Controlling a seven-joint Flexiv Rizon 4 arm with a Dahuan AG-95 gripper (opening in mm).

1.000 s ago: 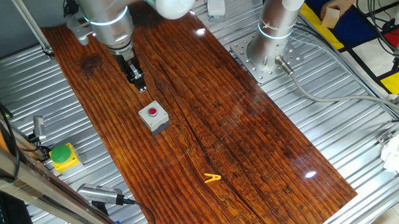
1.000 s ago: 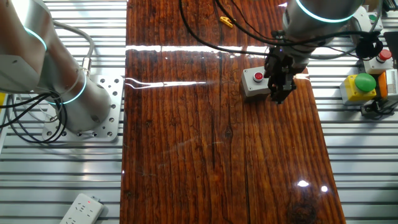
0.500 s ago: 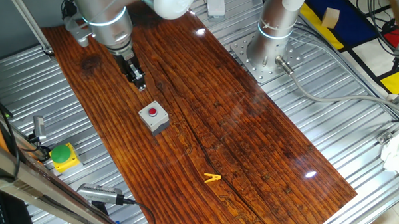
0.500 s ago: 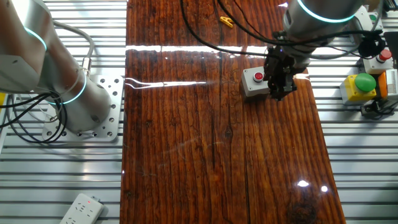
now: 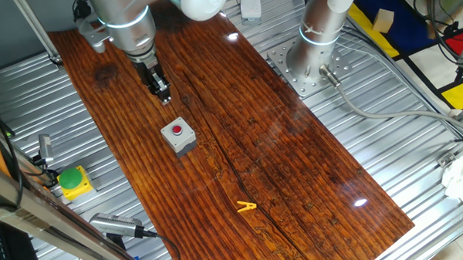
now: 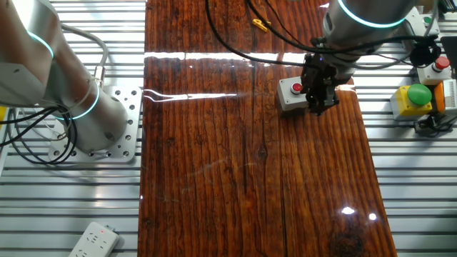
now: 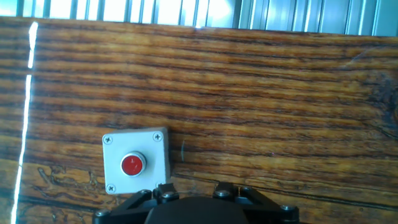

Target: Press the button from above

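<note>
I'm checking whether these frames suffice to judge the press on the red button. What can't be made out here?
- Fingertips of the gripper: too small and dark in both fixed views, so open or shut is unclear there; only the hand view shows the gap between them.
- Gripper height above the wooden table: no view shows it.
- The button: its box's right part is hidden by the gripper in the other fixed view.

We see a yellow clip (image 5: 246, 207) low on the wooden counter (image 5: 294, 159); a green button on a yellow box (image 5: 73, 181) at the left edge; a white power strip (image 6: 93, 240) lower left.
</note>
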